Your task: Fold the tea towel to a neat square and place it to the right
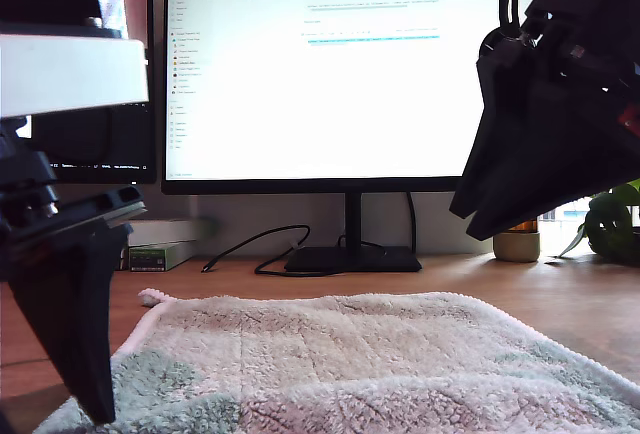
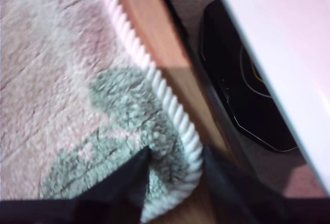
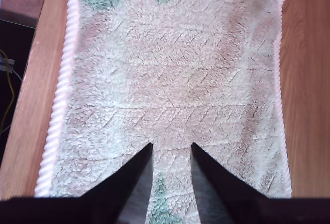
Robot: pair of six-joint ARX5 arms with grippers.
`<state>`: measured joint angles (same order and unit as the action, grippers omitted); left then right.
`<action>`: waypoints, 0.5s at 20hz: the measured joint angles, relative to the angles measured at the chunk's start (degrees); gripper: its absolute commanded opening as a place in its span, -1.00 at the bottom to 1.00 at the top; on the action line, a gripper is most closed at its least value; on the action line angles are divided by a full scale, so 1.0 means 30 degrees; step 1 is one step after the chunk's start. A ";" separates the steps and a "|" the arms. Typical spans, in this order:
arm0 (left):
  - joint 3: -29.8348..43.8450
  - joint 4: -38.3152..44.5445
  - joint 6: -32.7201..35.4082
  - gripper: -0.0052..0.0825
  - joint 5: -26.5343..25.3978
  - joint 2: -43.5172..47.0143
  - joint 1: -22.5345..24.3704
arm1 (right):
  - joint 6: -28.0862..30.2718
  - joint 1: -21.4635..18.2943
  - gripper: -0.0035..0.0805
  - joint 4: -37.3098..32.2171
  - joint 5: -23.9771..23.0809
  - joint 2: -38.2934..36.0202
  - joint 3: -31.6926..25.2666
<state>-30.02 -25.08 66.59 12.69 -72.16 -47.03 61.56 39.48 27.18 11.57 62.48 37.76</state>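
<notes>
Across the back of the counter (image 1: 560, 294) stand two monitors, the left one dark and partly hidden, the other lit with a pale page, on one dark stand with one cable looping beside its base. One tea towel (image 1: 350, 364) lies spread flat on the wooden counter in front of it, filling the near foreground of the exterior view; it is plush and off-white with grey-green patches and a ribbed pale pink trim along its edges. Two arms show, one at each side of the exterior view. My first end effector (image 2: 172, 180) sits low at a corner of the tea towel (image 2: 77, 79), its two dark fingers parted with the ribbed trim and a grey-green patch between them; whether they press the cloth I cannot tell. My second end effector (image 3: 171, 182) hangs above the tea towel (image 3: 175, 69), looking down on its middle, fingers apart and holding nothing. One small pot (image 1: 517, 244) and one leafy plant (image 1: 612, 222) stand at the exterior view's right, and a flat box lies at its left.
</notes>
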 measured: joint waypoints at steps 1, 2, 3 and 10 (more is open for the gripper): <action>-0.0022 0.0087 0.0015 -0.75 -0.0138 -0.0044 -0.0124 | 0.0000 0.0000 -0.44 0.0044 0.0015 0.0000 0.0000; -0.0029 0.0095 0.0015 -0.84 -0.0240 -0.0109 -0.0204 | 0.0000 0.0000 -0.44 0.0117 0.0022 0.0000 0.0000; -0.0029 0.0102 0.0073 -0.91 -0.0321 -0.0109 -0.0211 | 0.0000 0.0000 -0.44 0.0138 0.0029 0.0000 0.0000; -0.0029 0.0117 0.0160 -0.93 -0.0831 -0.0124 -0.0335 | -0.0007 0.0000 -0.36 0.1086 0.1020 0.0000 0.0000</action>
<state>-30.11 -24.73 67.07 10.20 -72.53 -48.03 61.54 39.48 30.44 14.63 62.48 37.76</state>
